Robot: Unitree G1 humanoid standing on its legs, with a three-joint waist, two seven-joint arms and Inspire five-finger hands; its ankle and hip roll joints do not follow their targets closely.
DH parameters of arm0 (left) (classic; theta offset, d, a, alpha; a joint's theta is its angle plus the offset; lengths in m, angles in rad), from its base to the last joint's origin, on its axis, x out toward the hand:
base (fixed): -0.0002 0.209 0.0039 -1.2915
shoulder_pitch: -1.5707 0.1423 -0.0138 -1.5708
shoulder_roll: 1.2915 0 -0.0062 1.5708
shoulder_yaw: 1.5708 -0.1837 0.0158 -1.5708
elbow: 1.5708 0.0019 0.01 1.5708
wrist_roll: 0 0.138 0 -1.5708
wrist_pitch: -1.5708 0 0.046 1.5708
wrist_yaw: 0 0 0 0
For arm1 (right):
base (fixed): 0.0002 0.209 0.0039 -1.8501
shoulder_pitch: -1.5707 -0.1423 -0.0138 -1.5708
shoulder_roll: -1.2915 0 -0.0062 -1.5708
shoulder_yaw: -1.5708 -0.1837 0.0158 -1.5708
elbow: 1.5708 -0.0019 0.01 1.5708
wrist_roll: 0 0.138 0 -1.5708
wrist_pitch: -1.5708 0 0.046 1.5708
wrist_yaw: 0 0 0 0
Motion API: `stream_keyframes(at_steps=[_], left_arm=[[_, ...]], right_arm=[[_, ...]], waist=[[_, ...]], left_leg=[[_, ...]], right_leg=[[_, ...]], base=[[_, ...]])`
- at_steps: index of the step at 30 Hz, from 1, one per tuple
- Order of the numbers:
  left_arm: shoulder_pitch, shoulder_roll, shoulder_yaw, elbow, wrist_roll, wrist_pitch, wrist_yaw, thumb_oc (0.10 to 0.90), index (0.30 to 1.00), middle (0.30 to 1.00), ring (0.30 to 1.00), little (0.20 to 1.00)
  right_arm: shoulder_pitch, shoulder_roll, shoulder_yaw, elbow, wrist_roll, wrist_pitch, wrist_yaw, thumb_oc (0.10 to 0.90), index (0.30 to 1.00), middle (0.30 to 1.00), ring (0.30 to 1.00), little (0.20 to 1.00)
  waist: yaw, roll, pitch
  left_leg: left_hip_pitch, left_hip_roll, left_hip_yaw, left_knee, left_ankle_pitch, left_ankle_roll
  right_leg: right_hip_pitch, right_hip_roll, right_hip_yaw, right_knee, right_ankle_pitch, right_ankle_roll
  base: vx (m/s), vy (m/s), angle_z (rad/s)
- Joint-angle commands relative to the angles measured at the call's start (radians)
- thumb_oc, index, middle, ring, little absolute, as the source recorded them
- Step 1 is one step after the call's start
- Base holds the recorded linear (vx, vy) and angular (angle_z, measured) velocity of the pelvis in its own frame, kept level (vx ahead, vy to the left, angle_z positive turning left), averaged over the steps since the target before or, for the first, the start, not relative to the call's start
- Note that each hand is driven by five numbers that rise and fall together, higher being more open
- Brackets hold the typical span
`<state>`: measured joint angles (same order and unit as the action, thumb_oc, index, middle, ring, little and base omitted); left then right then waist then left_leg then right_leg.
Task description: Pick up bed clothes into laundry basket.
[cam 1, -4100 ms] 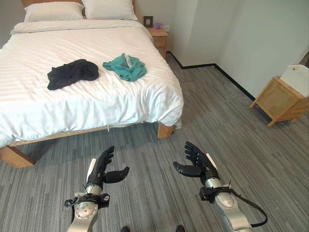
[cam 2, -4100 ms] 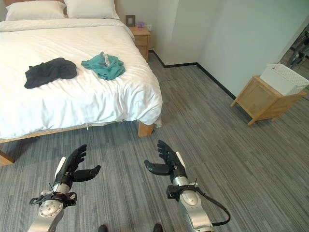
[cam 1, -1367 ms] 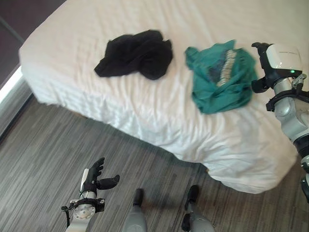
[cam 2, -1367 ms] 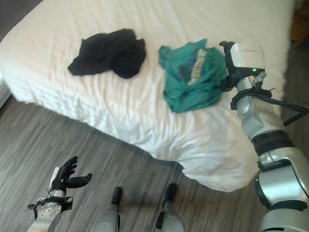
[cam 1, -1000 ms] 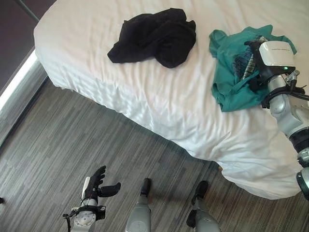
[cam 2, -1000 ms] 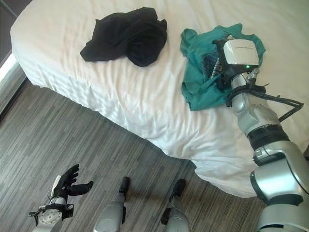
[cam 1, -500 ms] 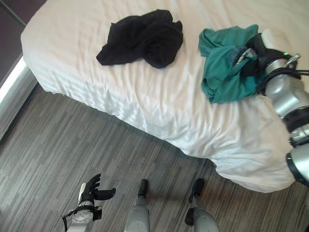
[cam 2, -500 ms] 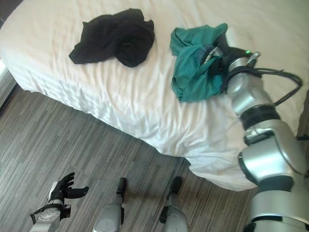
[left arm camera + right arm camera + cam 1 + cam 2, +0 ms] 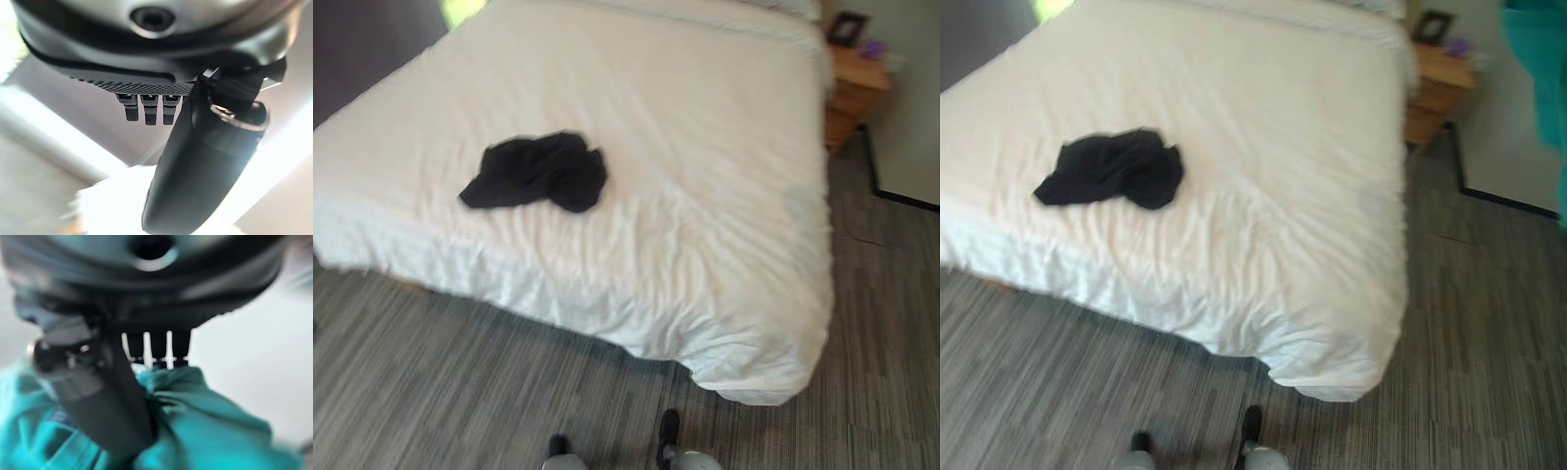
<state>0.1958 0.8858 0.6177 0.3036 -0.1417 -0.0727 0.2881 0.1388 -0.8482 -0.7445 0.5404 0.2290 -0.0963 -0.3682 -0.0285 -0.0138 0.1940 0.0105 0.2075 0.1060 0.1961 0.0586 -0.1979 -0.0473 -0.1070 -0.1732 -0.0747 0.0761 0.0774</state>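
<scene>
Teal shirt (image 9: 205, 431): gone from the bed now, hanging in the air at the right edge of the right eye view, held up by the right hand.
Right hand (image 9: 105, 396): squeezing the teal shirt, fingers and thumb curling round the cloth.
Left hand (image 9: 195, 176): holding nothing, short fingers (image 9: 146, 110) poking straight out, thumb sticking forward.
Black clothes (image 9: 538, 171): lying in a heap on the bed, toward its left side, not being touched.
Bed (image 9: 705, 196): showing bare white sheet where the teal shirt was lying half a second ago.
Nightstand (image 9: 852, 83): standing just beside the far right corner of the bed.
Change: a moment ago the right hand was down on the shirt on the bed; now lifting it clear. Whole view also swinging round, so the camera moving, not the bed.
Meaning for task: first piece picked up, probably being carried to the basket next; black clothes waiting for a second trip.
</scene>
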Motion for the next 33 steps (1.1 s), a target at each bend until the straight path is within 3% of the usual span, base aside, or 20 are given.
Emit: stream_keyframes(at_steps=[1,3,5,8,9,10,12,16,18,26,27,31,32,33], left_arm=[[-0.040,0.065,0.037,-0.054,0.105,-0.055,0.064,0.800,0.900,0.900,0.900,0.900],[-0.100,0.094,0.008,-0.014,0.115,-0.043,0.073,0.800,0.900,0.900,0.900,0.900],[-0.231,0.122,-0.100,0.071,0.132,-0.016,0.108,0.800,0.900,0.900,0.900,0.900],[-0.282,0.121,-0.148,0.091,0.154,-0.002,0.125,0.800,0.900,0.900,0.900,0.900],[-0.347,0.109,-0.215,0.135,0.210,0.030,0.152,0.800,0.900,0.900,0.900,0.900],[-0.382,0.108,-0.246,0.168,0.236,0.047,0.171,0.800,0.900,0.900,0.900,0.900],[-0.460,0.126,-0.331,0.308,0.346,0.123,0.178,0.800,0.900,0.900,0.900,0.900],[-0.448,0.119,-0.332,0.231,0.458,0.186,0.161,0.800,0.900,0.900,0.900,0.900],[-0.459,0.114,-0.341,0.315,0.493,0.215,0.162,0.800,0.900,0.900,0.900,0.900],[-0.474,0.172,-0.341,0.382,0.534,0.249,0.180,0.800,0.900,0.900,0.900,0.900],[-0.519,0.203,-0.393,0.382,0.582,0.281,0.194,0.800,0.900,0.900,0.900,0.900],[-0.668,0.254,-0.536,0.543,0.592,0.280,0.176,0.800,0.900,0.900,0.900,0.900],[-0.756,0.269,-0.637,0.624,0.601,0.273,0.151,0.800,0.900,0.900,0.900,0.900],[-0.776,0.268,-0.667,0.653,0.604,0.271,0.139,0.800,0.900,0.900,0.900,0.900]], right_arm=[[-0.011,-0.023,0.101,-0.054,-0.060,0.005,0.038,0.400,0.300,0.300,0.300,0.300],[-0.005,0.023,0.163,0.010,-0.081,0.021,0.047,0.400,0.300,0.300,0.300,0.300],[-0.035,0.072,0.279,0.138,-0.072,0.034,0.062,0.400,0.300,0.300,0.300,0.300],[-0.043,0.098,0.321,0.190,-0.076,0.041,0.071,0.400,0.300,0.300,0.300,0.300],[-0.056,0.135,0.397,0.242,-0.094,0.051,0.094,0.400,0.300,0.300,0.300,0.300],[-0.052,0.144,0.426,0.266,-0.113,0.058,0.100,0.400,0.300,0.300,0.300,0.300],[0.006,0.199,0.477,0.343,-0.156,0.086,0.155,0.400,0.300,0.300,0.300,0.300],[0.053,0.239,0.485,0.417,-0.174,0.108,0.194,0.400,0.300,0.300,0.300,0.300],[0.064,0.254,0.509,0.496,-0.184,0.128,0.229,0.400,0.300,0.300,0.300,0.300],[0.045,0.290,0.571,0.594,-0.204,0.137,0.267,0.400,0.300,0.300,0.300,0.300],[-0.033,0.339,0.683,0.555,-0.240,0.142,0.239,0.400,0.300,0.300,0.300,0.300],[-0.048,0.366,0.725,0.606,-0.239,0.129,0.232,0.400,0.300,0.300,0.300,0.300],[-0.087,0.363,0.737,0.626,-0.227,0.131,0.223,0.400,0.300,0.300,0.300,0.300],[-0.102,0.360,0.752,0.626,-0.227,0.133,0.222,0.400,0.300,0.300,0.300,0.300]], waist=[[-0.046,0.026,-0.025],[-0.063,0.029,-0.030],[-0.072,0.040,-0.016],[-0.068,0.043,-0.007],[-0.065,0.045,0.003],[-0.068,0.042,0.007],[-0.105,0.052,-0.020],[-0.104,0.037,-0.035],[-0.123,0.023,-0.043],[-0.107,0.005,-0.037],[-0.077,0.003,-0.043],[-0.076,-0.002,-0.056],[-0.075,-0.001,-0.054],[-0.077,-0.001,-0.052]], left_leg=[[-0.023,0.062,-0.024,-0.148,0.205,-0.019],[-0.022,0.005,-0.014,-0.203,0.119,0.009],[-0.076,-0.071,-0.062,-0.271,0.118,0.028],[-0.104,-0.094,-0.089,-0.277,0.121,0.031],[-0.139,-0.131,-0.139,-0.283,0.118,0.035],[-0.148,-0.138,-0.150,-0.283,0.114,0.036],[-0.105,-0.111,-0.101,-0.283,0.078,0.050],[-0.072,-0.109,-0.066,-0.283,0.055,0.061],[-0.047,-0.109,-0.024,-0.283,0.031,0.073],[-0.027,-0.116,0.049,-0.283,-0.001,0.086],[-0.026,-0.119,0.049,-0.283,-0.012,0.090],[-0.020,-0.128,0.049,-0.283,-0.021,0.095],[-0.022,-0.134,0.044,-0.283,-0.025,0.099],[-0.024,-0.135,0.044,-0.283,-0.026,0.100]], right_leg=[[0.110,-0.002,0.044,-0.013,-0.071,0.042],[0.119,-0.003,0.070,-0.013,-0.083,0.043],[0.125,0.015,0.132,-0.013,-0.079,0.044],[0.130,0.022,0.154,-0.013,-0.081,0.045],[0.139,0.037,0.203,-0.013,-0.085,0.045],[0.143,0.039,0.230,-0.013,-0.089,0.045],[0.144,0.032,0.293,-0.013,-0.092,0.059],[0.147,0.009,0.306,-0.012,-0.088,0.065],[0.144,-0.014,0.324,-0.012,-0.076,0.085],[0.117,-0.057,0.327,-0.012,-0.037,0.132],[0.112,-0.073,0.311,-0.013,-0.030,0.141],[0.119,-0.091,0.286,-0.013,-0.026,0.155],[0.114,-0.102,0.274,-0.013,-0.023,0.164],[0.109,-0.104,0.273,-0.013,-0.021,0.168]], base=[[0.14,0.004,-0.88],[0.19,0.038,-0.52],[0.17,0.069,-0.49],[0.09,0.040,-1.31],[0.17,0.096,-1.64],[0.21,0.183,-1.15],[0.20,0.273,-0.94],[0.15,0.145,-1.02],[0.14,0.161,-0.40],[0.05,0.112,-0.21],[0.09,0.072,-0.22],[0.08,0.085,0.02],[0.05,0.097,0.08],[0.05,0.097,0.03]])
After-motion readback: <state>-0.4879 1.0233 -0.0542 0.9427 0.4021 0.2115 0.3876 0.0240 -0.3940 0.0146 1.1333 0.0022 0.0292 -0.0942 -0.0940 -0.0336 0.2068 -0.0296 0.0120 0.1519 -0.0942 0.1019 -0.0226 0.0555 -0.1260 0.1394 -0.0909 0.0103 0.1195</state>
